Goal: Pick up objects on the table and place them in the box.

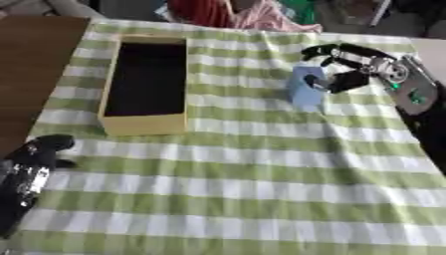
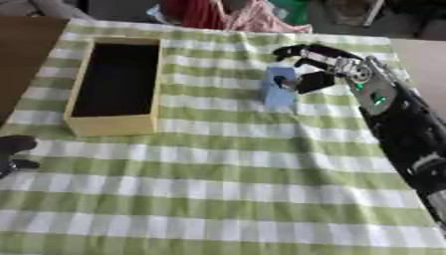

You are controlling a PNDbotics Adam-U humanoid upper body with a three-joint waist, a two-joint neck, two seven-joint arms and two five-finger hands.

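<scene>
both arms are mostly black. the right hand (image 2: pixel 324 63) has black fingers and silver joints, with a small green light on its wrist. the left hand (image 1: pixel 35 159) is glossy black with silvery glints.

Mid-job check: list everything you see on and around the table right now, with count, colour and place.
Box: one, yellow walls, dark inside, left part of the cloth, nothing visible in it.
Blue object: one, light blue, upright, right of the box, at the right hand.
Tablecloth: one, green and white check, covering the table.
Bare tabletop: brown, far left.
Red and pink fabric: beyond the far edge.
Left hand: black, lower left, idle on the cloth.
Right hand: black and silver, fingers open beside the blue object.
</scene>
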